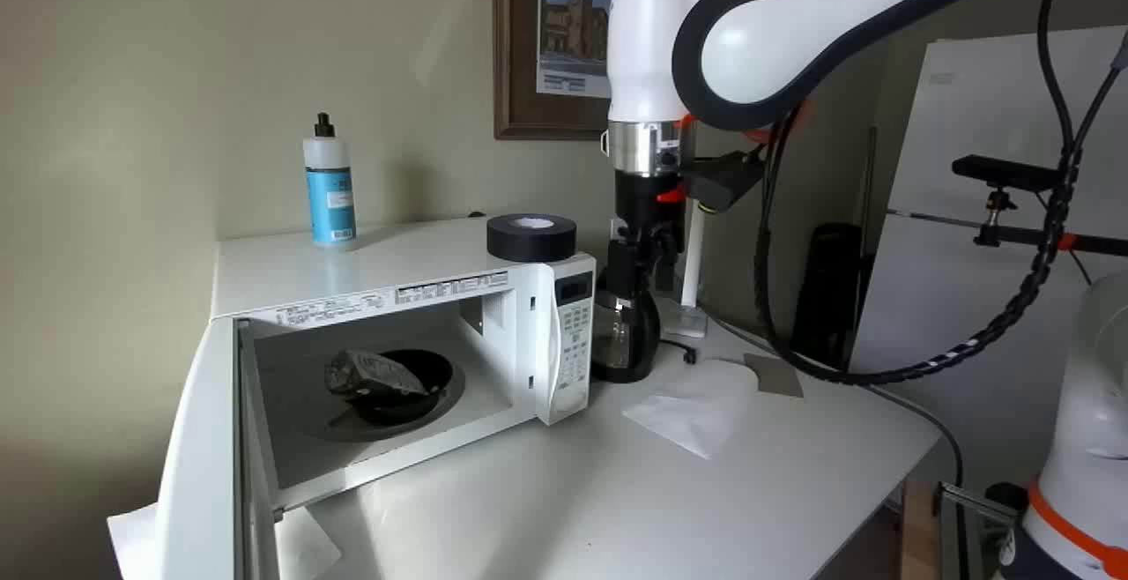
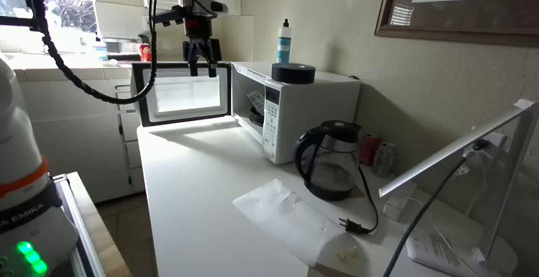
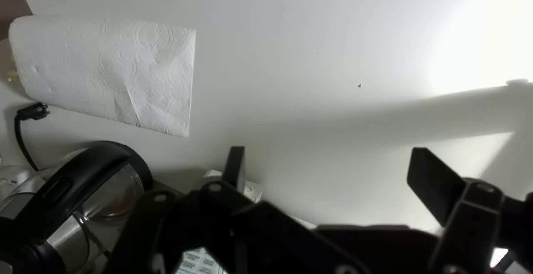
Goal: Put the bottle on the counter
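My wrist view shows the black two-fingered gripper [image 3: 330, 166] spread wide, empty, above the smooth white counter [image 3: 300, 70]. In both exterior views, not the wrist's, I see the slim, dark-capped blue plastic bottle [image 1: 331, 201] upright on the boxy white microwave [image 1: 423, 249].

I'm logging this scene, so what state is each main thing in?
White boxy microwave: door open
Slim blue plastic bottle: upright atop the microwave
Black two-fingered gripper: open, empty
Black-handled glass kettle: upright
Black power plug: unplugged, lying loose
Black tape roll: lying flat
White paper towel: lying creased
Green base lights: lit
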